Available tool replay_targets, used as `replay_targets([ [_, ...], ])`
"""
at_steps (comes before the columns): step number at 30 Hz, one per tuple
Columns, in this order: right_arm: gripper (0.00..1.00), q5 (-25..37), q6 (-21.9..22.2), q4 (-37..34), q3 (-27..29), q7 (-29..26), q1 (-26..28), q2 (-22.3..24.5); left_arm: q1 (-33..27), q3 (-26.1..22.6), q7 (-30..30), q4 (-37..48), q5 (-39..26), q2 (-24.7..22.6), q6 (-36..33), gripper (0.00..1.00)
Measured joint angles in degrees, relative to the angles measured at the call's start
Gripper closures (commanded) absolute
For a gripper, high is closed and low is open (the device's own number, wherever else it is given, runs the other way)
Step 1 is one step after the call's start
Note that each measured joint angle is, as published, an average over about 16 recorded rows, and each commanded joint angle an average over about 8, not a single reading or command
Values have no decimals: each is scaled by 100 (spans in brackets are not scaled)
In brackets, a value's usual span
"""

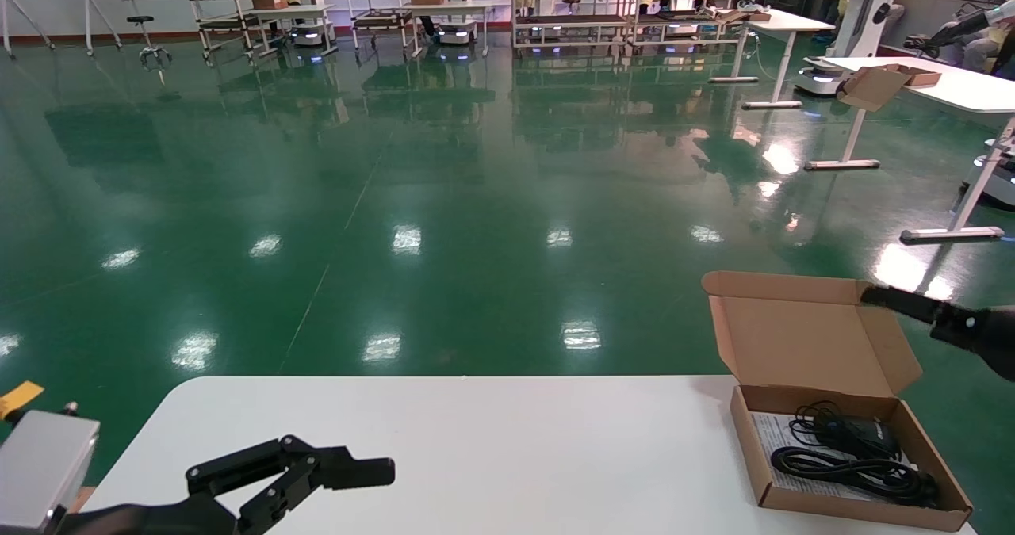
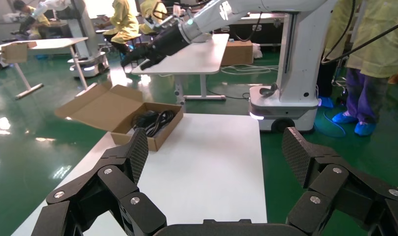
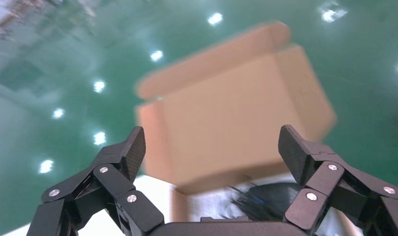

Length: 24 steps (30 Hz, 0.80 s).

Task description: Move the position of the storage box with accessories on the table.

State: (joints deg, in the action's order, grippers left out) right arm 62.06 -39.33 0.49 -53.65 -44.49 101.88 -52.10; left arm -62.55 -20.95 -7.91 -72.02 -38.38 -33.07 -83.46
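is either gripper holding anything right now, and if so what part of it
Nothing is held. The right gripper is open in the air by the cardboard box's raised lid, not touching it. The left gripper is open above the table.

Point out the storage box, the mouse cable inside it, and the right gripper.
storage box (image 1: pixel 802 339), head view, inner face of the raised lid.
mouse cable (image 1: pixel 856 465), head view, coiled loops inside the box.
right gripper (image 3: pixel 211 147), right wrist view, midway between the open fingertips, above the box.

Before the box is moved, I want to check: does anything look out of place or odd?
Yes. The storage box sits at the table's far right corner with its near corner at the edge, lid open. The right pincer hovers open by the lid. No damage shows.
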Motion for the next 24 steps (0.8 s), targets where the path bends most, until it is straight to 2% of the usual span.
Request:
replay_targets([
  [6, 0, -86, -145, 1, 62, -99, 54, -3, 0, 0, 0, 0, 1, 1, 1, 0],
  [13, 0, -87, -176, 146, 105, 27, -52, 34, 0, 0, 0, 1, 1, 1, 1, 0],
  [24, 0, -332, -753, 1116, 588, 497, -601, 260, 0, -1, 0, 1, 1, 1, 1, 0],
])
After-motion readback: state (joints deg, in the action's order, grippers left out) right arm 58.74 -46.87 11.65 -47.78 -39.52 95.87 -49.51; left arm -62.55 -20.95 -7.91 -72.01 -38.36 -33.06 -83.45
